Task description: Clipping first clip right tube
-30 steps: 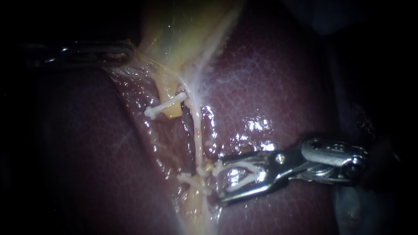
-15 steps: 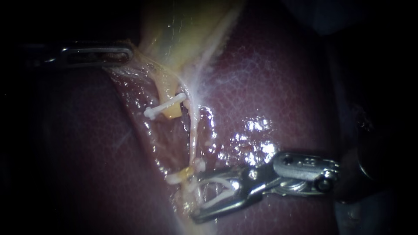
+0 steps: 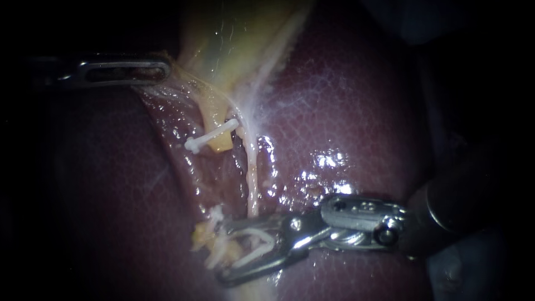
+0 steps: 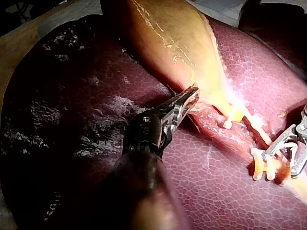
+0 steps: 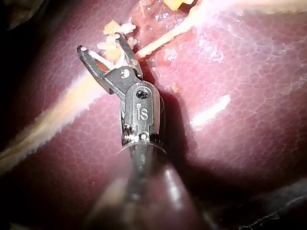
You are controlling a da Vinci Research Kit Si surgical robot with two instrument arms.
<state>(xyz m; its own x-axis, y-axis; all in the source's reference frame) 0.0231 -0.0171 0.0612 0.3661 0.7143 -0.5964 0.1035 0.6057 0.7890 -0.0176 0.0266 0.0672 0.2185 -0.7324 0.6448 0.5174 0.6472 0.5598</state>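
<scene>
1. The left instrument (image 3: 161, 68) is being brought in from the left. Its jaws are being pressed together on the edge of the gallbladder (image 3: 239, 39), right where the yellow sac is narrowing. The same pinch is being shown in the left wrist view, with a bit of tissue being caught between the two jaws.
2. The right instrument (image 3: 224, 253) is being brought in from the right and laid low across the liver (image 3: 345, 111). Its jaws are being held apart but not empty. An open clip (image 3: 252, 258), white, is being carried between them, with one leg being seated against each jaw.
3. The right tube (image 3: 252, 173), the thin pale strand, is being seen running down from the gallbladder's neck along the groove in the liver. Its lower end is being crossed by the right instrument's upper jaw. In the right wrist view the strand is being seen only up to the outer side of one jaw. Whether it's sitting inside the clip's legs can't be told. A gap is being shown between those legs, so nothing is being squeezed.
4. Just beside the right tube, a short yellow tube stub (image 3: 220, 144) is being crossed by a closed clip (image 3: 212, 135), also white. That clip is well apart from the right instrument.
5. At the right instrument's jaw tips, a yellowish scrap (image 3: 202, 239) with white bits on it is being touched. Whether those bits are clips can't be told.
</scene>
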